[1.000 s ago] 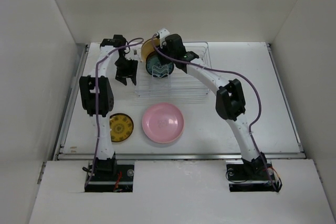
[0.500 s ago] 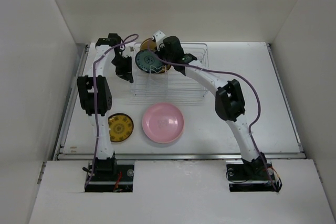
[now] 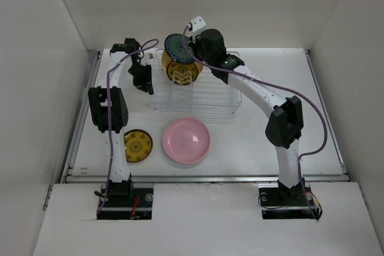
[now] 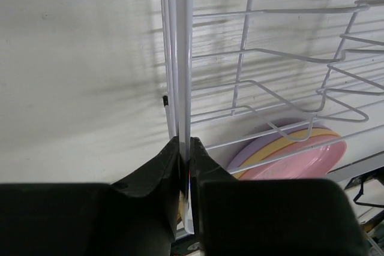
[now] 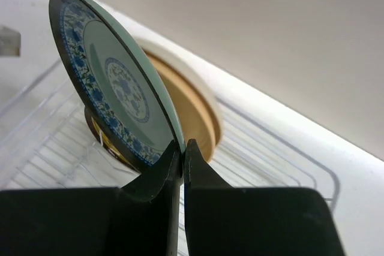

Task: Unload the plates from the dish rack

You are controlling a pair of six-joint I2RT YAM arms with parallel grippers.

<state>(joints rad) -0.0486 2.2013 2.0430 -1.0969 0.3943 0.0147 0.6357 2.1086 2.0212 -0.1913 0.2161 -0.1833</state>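
1. The right gripper [image 5: 183, 148] is pinched narrow on the lower rim of the blue plate [image 5: 114, 82], one finger on each face.
2. We see that the blue plate is tilted on edge, its patterned face towards the wrist camera, raised over the far left part of the rack [image 3: 198, 97].
3. Just behind it the tan plate [image 5: 192, 112] stands on edge in the rack. From above it is one of two plates we can make out in the basket, with an amber patterned one.
4. The left gripper [image 4: 185, 147] is clamped tight on the wire at the rack's left side, its fingers meeting around the rods.
5. Through the wires beside that grip we see nested rims [image 4: 288, 151] in lavender, yellow and pink. We cannot tell from this view whether they lie inside the rack or beyond it.
6. On the table [image 3: 240, 148], near the arms' bases, the pink plate [image 3: 186, 140] lies flat just in front of the rack.
7. The yellow plate [image 3: 138, 145], patterned, lies flat to the pink plate's left, close beside it, near the left arm.
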